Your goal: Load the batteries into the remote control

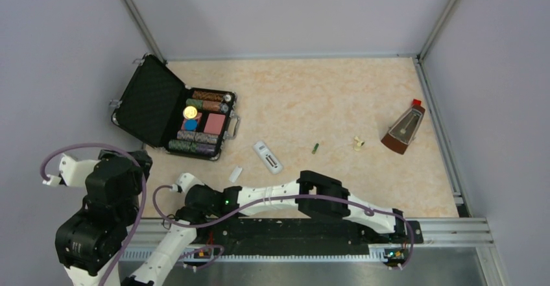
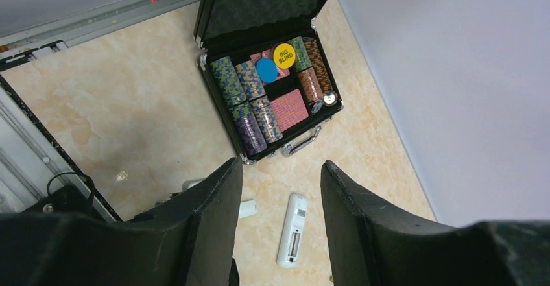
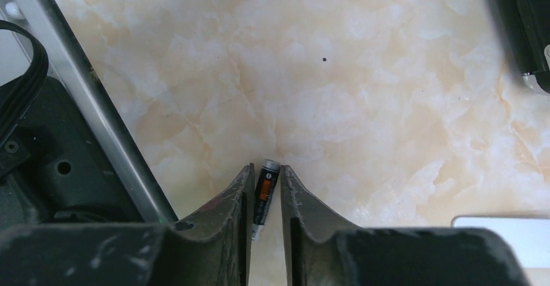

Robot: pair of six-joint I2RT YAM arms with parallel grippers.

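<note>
The remote control (image 1: 267, 157) lies back face up mid-table, its battery bay open (image 2: 292, 231). The loose white cover (image 1: 235, 174) lies near it to the left. A green battery (image 1: 315, 148) lies on the table to the right of the remote. In the right wrist view a dark battery (image 3: 264, 189) with an orange band lies on the table between the fingers of my right gripper (image 3: 266, 169), which are closed in against its sides. My left gripper (image 2: 280, 166) hangs open high over the table's left edge, holding nothing.
An open black case (image 1: 162, 107) of chip rolls stands at the back left. A brown metronome (image 1: 403, 128) is at the right, with a small pale object (image 1: 358, 143) beside it. A metal rail (image 3: 97, 104) runs just left of my right gripper.
</note>
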